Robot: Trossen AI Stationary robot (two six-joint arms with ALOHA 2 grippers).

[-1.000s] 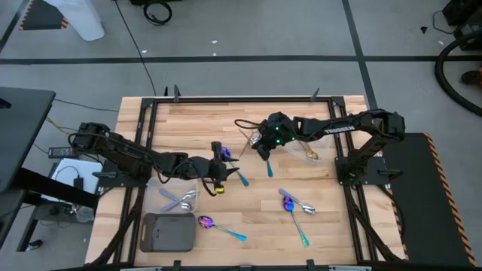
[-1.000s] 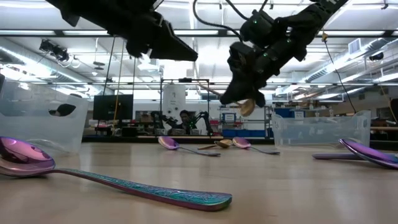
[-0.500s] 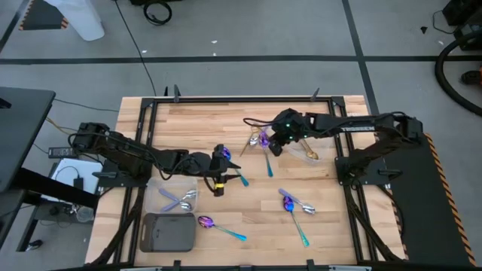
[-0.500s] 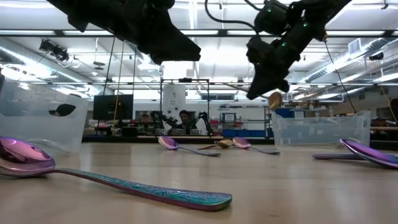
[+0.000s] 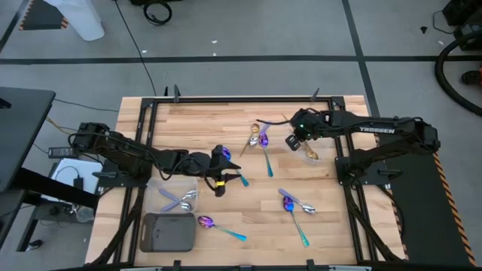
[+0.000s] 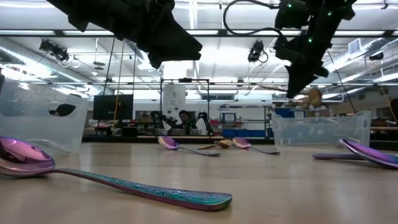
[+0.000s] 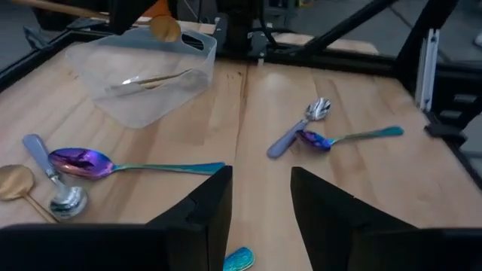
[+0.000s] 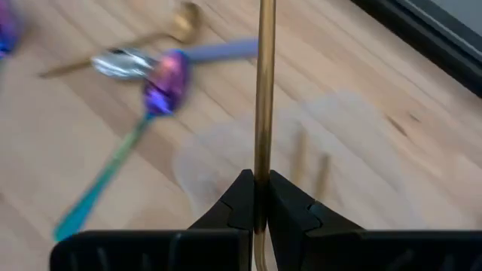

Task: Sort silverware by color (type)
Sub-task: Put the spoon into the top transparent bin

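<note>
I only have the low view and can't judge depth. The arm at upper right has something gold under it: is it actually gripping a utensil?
Observer: Yes. The right wrist view shows the right gripper shut on the slim handle of a gold spoon.
Operator: Is it over a tray?
Observer: Seen from above, it is at the edge of the clear tray on the right side of the table. A gold utensil lies inside that tray.
Operator: And the other arm?
Observer: The left gripper is open, with nothing between its fingers. It hovers near the table's middle, over a teal handle.
</note>
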